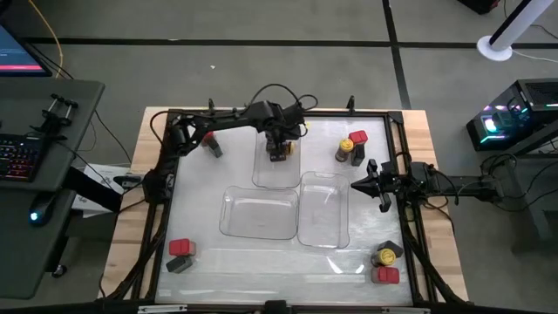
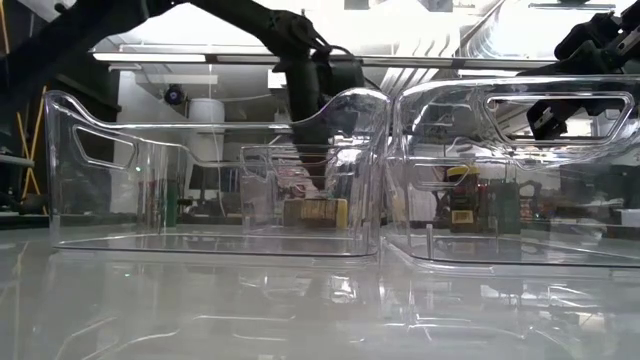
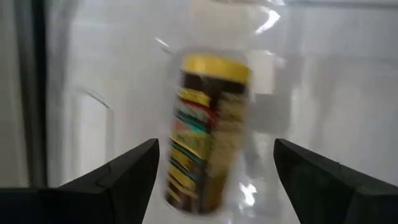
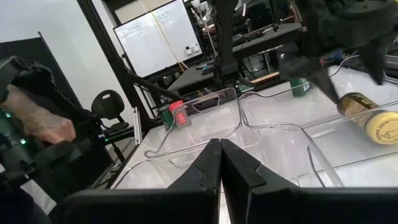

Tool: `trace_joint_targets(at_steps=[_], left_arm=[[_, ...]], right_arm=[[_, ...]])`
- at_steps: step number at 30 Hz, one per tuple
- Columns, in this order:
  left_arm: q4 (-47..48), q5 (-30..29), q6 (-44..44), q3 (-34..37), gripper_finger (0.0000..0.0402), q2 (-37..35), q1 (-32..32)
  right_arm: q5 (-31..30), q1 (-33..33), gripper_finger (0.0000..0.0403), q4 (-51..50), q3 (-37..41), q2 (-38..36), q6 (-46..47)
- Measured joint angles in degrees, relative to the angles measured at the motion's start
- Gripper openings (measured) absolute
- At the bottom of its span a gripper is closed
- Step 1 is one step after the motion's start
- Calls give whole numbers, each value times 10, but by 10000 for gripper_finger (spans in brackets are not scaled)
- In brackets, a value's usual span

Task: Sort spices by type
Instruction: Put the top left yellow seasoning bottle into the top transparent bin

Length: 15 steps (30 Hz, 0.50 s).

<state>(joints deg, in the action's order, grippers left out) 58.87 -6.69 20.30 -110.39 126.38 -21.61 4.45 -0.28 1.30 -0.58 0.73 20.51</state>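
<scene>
From my seat, three clear trays point(image 1: 259, 214) crowd the middle of the table, and their walls block most of the low view. Loose spices sit around them: a red-topped one point(image 1: 181, 251) at the near left, a yellow and red pair point(image 1: 384, 263) near right, another cluster point(image 1: 350, 148) far right. My left gripper point(image 1: 279, 150) hangs over the far tray, fingers spread wide and touching nothing, with a yellow-lidded jar point(image 3: 205, 134) lying on its side on the tray floor below. My right gripper point(image 1: 359, 184) waits at the right edge, fingers pressed together, holding nothing.
</scene>
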Motion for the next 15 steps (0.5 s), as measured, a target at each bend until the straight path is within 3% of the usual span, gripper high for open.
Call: trace_joint_targets(at_steps=[7,15], left_arm=[[-27,-14,25,0,305,17,0],[-25,16,25,1,305,35,0]], right_arm=[[0,0,1,0,0,0,0],[0,0,1,0,0,0,0]])
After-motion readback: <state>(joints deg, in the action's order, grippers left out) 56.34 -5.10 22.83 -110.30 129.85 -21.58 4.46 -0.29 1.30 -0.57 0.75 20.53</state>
